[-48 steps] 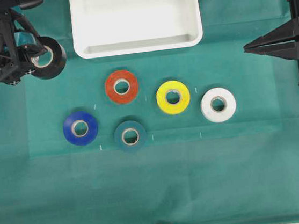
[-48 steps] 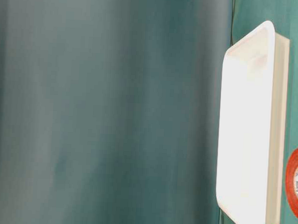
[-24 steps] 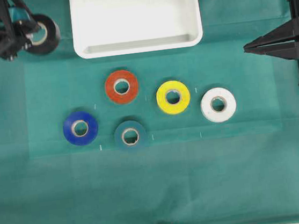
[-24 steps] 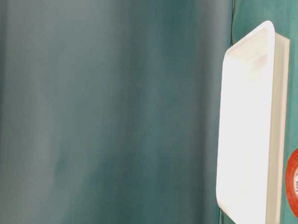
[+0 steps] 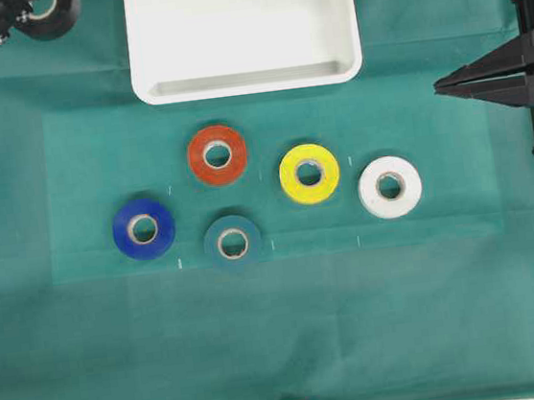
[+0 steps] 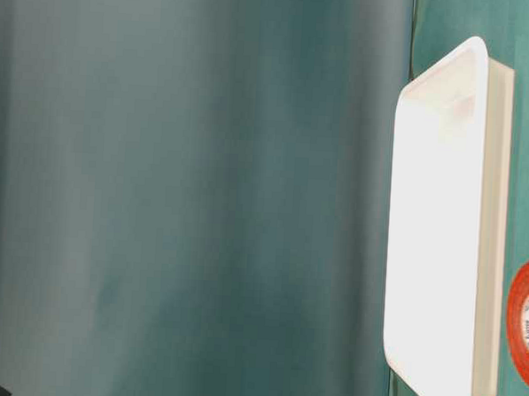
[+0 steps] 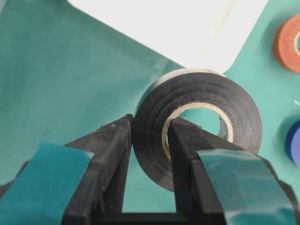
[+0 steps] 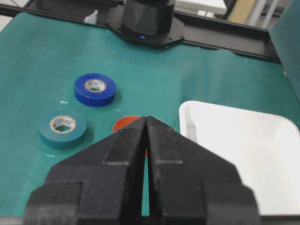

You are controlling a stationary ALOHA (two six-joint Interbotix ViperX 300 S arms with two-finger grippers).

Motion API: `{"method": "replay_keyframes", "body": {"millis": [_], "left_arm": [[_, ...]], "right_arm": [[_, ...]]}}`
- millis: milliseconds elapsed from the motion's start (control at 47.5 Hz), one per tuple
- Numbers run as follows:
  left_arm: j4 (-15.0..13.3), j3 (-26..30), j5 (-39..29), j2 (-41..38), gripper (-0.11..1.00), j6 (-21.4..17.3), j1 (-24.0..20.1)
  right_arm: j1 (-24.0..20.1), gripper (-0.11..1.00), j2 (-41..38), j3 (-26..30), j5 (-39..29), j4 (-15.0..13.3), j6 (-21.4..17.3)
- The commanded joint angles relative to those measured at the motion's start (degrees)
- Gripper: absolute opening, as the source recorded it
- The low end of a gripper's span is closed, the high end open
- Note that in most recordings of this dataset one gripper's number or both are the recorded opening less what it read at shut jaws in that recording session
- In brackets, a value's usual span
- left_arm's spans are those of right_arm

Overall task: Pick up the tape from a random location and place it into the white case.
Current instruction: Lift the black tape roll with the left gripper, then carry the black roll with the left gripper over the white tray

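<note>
Overhead view, using the white case as landmark: the left gripper is sitting well left of the case, at the top-left corner, holding the tape clear of the green cloth. Left wrist view is showing the pinch: one finger pressing the outside of the black roll, the other sitting inside the pale core, roll wall clamped between them, roll held roughly flat, with a corner of the case showing beyond it. Case interior is holding nothing visible. Below the case, left to right: blue roll lying flat well below and left, red roll lying just below the case's front rim, teal roll lying below the red one, yellow roll lying below the case's right end, white roll lying further right. The right gripper is parking well right of the case, fingers pressed together; right wrist view is showing the tips meeting with only a thin seam.
</note>
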State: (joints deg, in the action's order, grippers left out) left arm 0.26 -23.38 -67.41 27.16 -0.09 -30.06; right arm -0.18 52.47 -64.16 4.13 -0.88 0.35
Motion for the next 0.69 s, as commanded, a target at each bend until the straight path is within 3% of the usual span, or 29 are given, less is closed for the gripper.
{"method": "replay_keyframes", "body": {"millis": [0, 358, 674], "left_arm": [[0.00, 1.76, 0.18, 0.35, 0.20, -0.18, -0.26], [-0.09, 2.64, 0.53, -2.72, 0.20, -0.18, 0.18], [0.00, 9.23, 2.37, -10.02, 0.20, -0.53, 3.78]], "right_arm": [[-0.09, 0.00, -0.26, 1.49, 0.18, -0.09, 0.00], [0.00, 0.00, -0.26, 1.58, 0.18, -0.09, 0.09], [-0.09, 0.00, -0.26, 1.49, -0.44, -0.09, 0.09]]}}
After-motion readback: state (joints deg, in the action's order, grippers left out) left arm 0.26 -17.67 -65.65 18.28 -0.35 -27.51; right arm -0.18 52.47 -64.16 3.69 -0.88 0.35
